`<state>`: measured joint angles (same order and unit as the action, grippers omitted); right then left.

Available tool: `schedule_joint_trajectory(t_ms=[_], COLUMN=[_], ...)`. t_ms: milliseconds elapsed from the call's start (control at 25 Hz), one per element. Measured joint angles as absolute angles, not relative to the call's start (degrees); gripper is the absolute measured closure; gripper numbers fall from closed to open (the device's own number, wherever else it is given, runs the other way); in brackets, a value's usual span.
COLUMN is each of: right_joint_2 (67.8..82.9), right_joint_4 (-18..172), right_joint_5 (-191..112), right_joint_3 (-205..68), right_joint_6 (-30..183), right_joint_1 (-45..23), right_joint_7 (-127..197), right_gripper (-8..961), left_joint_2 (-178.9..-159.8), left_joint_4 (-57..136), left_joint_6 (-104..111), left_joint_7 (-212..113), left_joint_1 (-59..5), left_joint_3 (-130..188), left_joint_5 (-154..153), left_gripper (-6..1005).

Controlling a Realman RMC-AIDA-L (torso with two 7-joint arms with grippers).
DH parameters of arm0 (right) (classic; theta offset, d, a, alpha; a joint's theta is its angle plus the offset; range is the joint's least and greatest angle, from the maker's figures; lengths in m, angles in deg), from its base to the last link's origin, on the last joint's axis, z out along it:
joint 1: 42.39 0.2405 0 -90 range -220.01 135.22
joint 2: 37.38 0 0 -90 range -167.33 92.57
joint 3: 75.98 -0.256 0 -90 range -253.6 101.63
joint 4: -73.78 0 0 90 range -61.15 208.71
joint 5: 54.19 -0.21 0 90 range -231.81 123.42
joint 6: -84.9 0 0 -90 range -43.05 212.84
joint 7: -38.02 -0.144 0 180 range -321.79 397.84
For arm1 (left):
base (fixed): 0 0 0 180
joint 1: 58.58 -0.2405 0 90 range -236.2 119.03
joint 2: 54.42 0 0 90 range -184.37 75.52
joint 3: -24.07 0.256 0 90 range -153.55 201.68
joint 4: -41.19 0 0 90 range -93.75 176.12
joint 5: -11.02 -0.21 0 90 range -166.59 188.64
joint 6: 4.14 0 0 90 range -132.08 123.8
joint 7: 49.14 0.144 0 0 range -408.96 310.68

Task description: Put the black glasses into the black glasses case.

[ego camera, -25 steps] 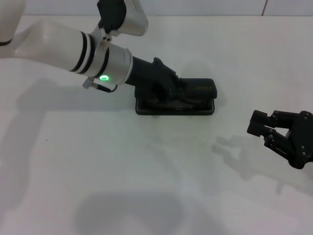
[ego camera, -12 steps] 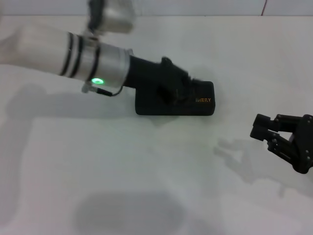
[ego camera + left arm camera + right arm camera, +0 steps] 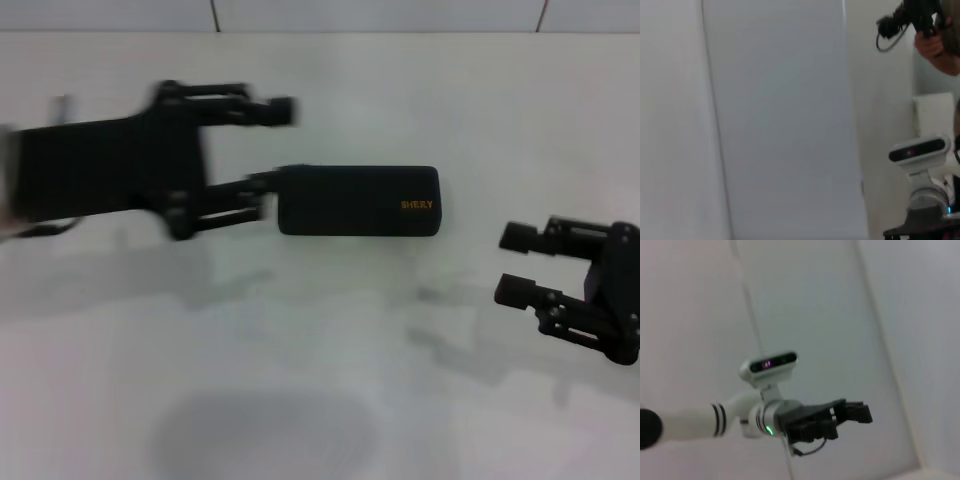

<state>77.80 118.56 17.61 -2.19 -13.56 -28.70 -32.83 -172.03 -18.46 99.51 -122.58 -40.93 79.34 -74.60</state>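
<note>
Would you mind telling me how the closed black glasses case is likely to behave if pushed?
The black glasses case lies flat and low on the table, so it would probably slide, not tip or roll. Its boxy shape suggests a stiff shell.

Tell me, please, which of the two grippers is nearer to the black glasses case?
The left gripper: its lower finger is raised, but from above looks next to the black glasses case. The right gripper is apart.
</note>
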Motion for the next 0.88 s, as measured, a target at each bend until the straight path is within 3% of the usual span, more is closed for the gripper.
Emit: schedule_joint_trajectory(t_ms=[120,320,640,880], right_joint_2=[77.94,78.0,78.02,78.02], right_joint_4=[121.68,122.74,121.85,121.11], right_joint_5=[16.82,15.96,16.39,16.92], right_joint_3=[-2.19,-2.27,-2.15,-1.74], right_joint_6=[-14.61,-15.21,-14.95,-14.92], right_joint_1=[-27.74,-23.76,-20.25,-19.35], right_joint_7=[-33.61,-36.17,-36.65,-37.45], right_gripper=[555,290,95,70], left_joint_2=[-170.93,-168.29,-165.93,-165.87], left_joint_4=[-15.19,-5.81,2.83,4.28], left_joint_6=[104.49,107.32,110.19,111.24], left_joint_7=[-121.66,-120.78,-119.36,-119.74], left_joint_1=[-42.9,-42.68,-40.46,-39.3], left_joint_3=[76.45,75.71,75.82,75.88], left_joint_5=[-72.78,-72.7,-74.28,-75.65], left_gripper=[473,385,370,366])
